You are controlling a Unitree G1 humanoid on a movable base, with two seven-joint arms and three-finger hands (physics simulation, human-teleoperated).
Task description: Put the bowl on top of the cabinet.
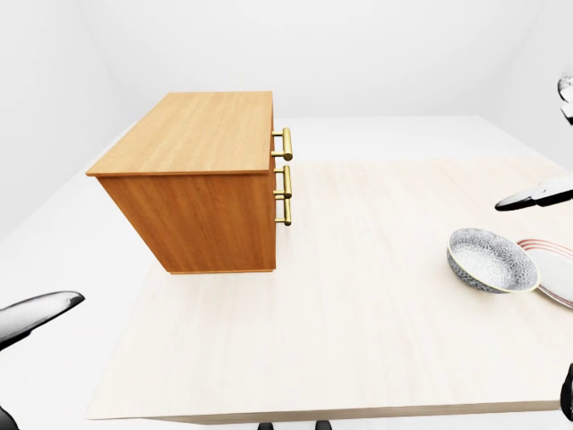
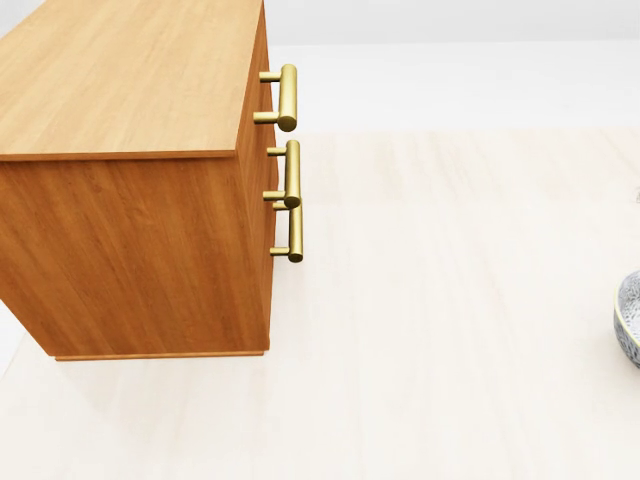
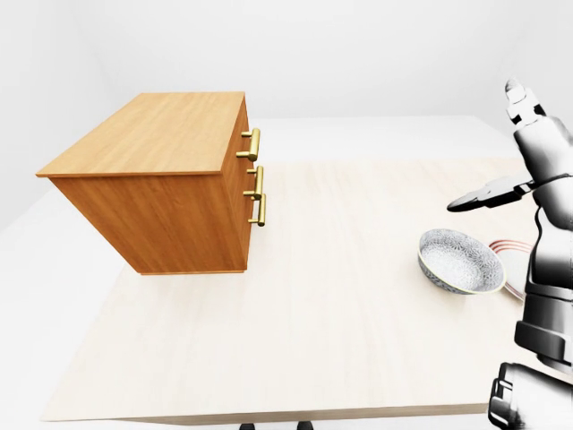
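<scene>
A blue-and-white patterned bowl rests upright on the pale table at the right, beside a pink-rimmed plate. The head view shows only its rim, at the right edge. The wooden cabinet stands at the table's left, with a bare flat top and brass handles facing right. My right hand hovers open above and to the right of the bowl, clear of it, holding nothing. One dark finger of my left hand shows at the lower left of the left-eye view, extended and far from the bowl.
The light wood tabletop stretches between cabinet and bowl, and its near edge runs along the bottom of both eye views. White floor and walls surround the table. My right forearm rises along the right edge of the right-eye view.
</scene>
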